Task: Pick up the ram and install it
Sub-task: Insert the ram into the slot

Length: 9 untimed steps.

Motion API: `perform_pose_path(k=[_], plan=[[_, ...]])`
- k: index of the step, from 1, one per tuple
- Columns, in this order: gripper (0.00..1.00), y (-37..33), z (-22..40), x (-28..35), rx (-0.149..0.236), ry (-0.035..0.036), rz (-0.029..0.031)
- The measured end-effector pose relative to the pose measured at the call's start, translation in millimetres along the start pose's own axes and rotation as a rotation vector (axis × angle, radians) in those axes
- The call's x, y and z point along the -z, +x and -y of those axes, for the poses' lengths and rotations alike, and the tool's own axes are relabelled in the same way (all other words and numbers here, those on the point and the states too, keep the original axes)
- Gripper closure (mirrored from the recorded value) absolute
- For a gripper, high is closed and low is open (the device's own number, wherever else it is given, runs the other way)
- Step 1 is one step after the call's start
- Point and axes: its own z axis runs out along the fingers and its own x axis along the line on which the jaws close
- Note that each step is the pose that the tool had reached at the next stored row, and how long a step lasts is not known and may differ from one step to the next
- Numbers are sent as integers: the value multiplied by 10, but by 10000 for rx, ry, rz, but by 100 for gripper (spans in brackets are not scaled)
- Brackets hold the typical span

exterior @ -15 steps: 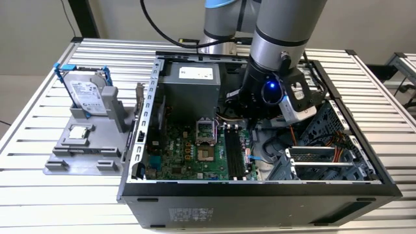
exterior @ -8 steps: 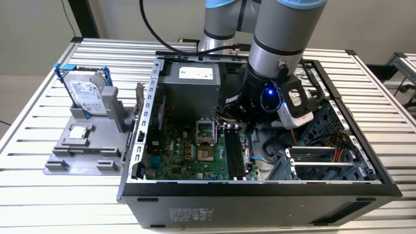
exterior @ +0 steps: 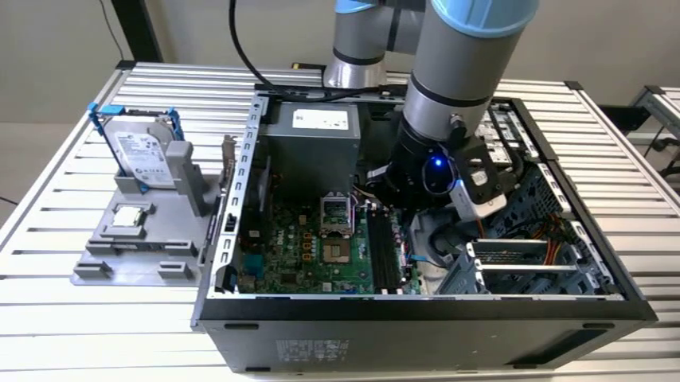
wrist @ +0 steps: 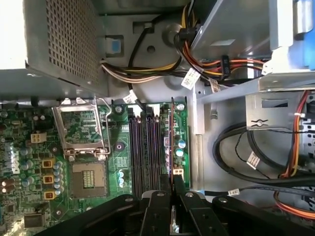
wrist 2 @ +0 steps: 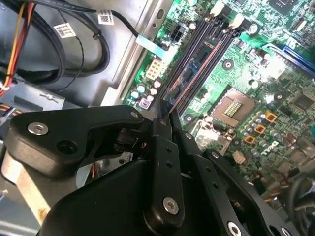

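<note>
My gripper [exterior: 391, 199] is down inside the open computer case [exterior: 425, 306], over the memory slots [exterior: 384, 255] of the green motherboard [exterior: 308, 255]. In both wrist views its black fingers [wrist: 158, 206] are shut on the ram [wrist: 172, 147], a thin stick seen edge-on. The ram [wrist 2: 194, 69] stands on its long edge in line with the outermost memory slot [wrist: 169, 128], the one nearest the cables. I cannot tell whether it is pressed home. The other dark slots [wrist: 140, 147] beside it hold nothing.
An open processor socket [wrist: 88, 142] lies beside the slots, and the grey power supply [exterior: 314, 139] stands behind them. Cable bundles [wrist: 256, 152] and drive bays [exterior: 531, 255] crowd the far side. Outside, a grey stand [exterior: 138, 239] carries a hard drive [exterior: 143, 151] and a small processor [exterior: 127, 215].
</note>
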Motion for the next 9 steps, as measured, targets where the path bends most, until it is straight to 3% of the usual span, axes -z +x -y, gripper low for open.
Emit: perform_pose_path(k=[7,9], plan=[[100,0,46,-102,14,-2,-4],[100,0,47,-105,16,1,-7]])
